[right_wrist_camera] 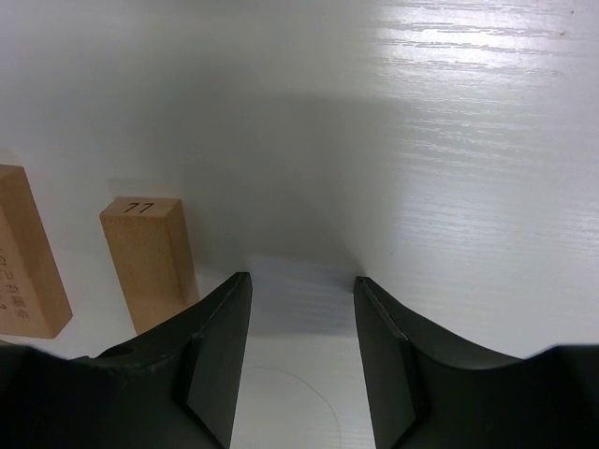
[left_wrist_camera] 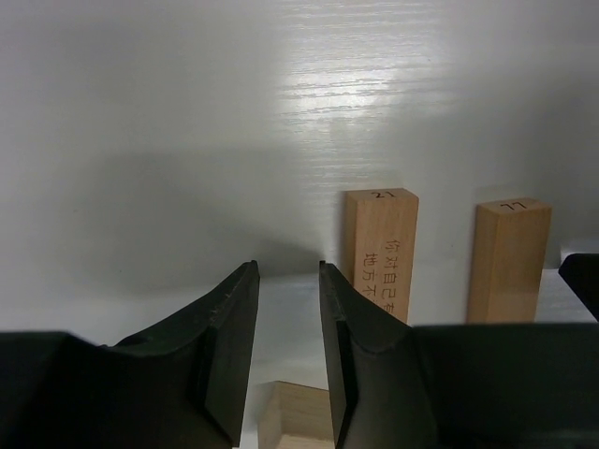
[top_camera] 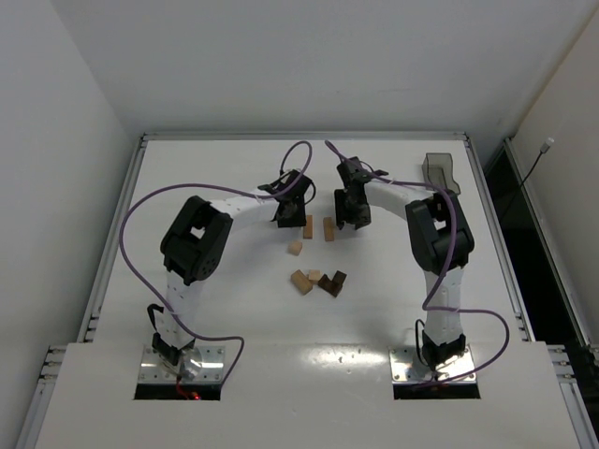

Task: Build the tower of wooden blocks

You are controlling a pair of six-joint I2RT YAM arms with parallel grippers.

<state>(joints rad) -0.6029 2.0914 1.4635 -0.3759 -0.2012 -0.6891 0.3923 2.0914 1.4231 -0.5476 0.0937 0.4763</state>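
Note:
Two light tan wood blocks stand upright side by side in the middle of the table, one point(top_camera: 308, 226) marked 21 point(left_wrist_camera: 379, 253) and one point(top_camera: 328, 229) marked 77 point(left_wrist_camera: 508, 257) point(right_wrist_camera: 150, 257). A third tan block point(top_camera: 296, 248) lies just in front of them and shows between my left fingers point(left_wrist_camera: 295, 416). Nearer lie two tan blocks point(top_camera: 301, 281) and a dark brown one point(top_camera: 331, 282). No tower stands. My left gripper point(top_camera: 288, 210) point(left_wrist_camera: 286, 271) is open and empty, left of the 21 block. My right gripper point(top_camera: 354, 217) point(right_wrist_camera: 301, 281) is open and empty, right of the 77 block.
A smoky translucent plastic bin point(top_camera: 440, 171) stands at the back right of the white table point(top_camera: 206, 178). The table's raised rails point(top_camera: 122, 234) run along its sides and back. A tip of the right gripper shows at the left wrist view's right edge point(left_wrist_camera: 585, 281).

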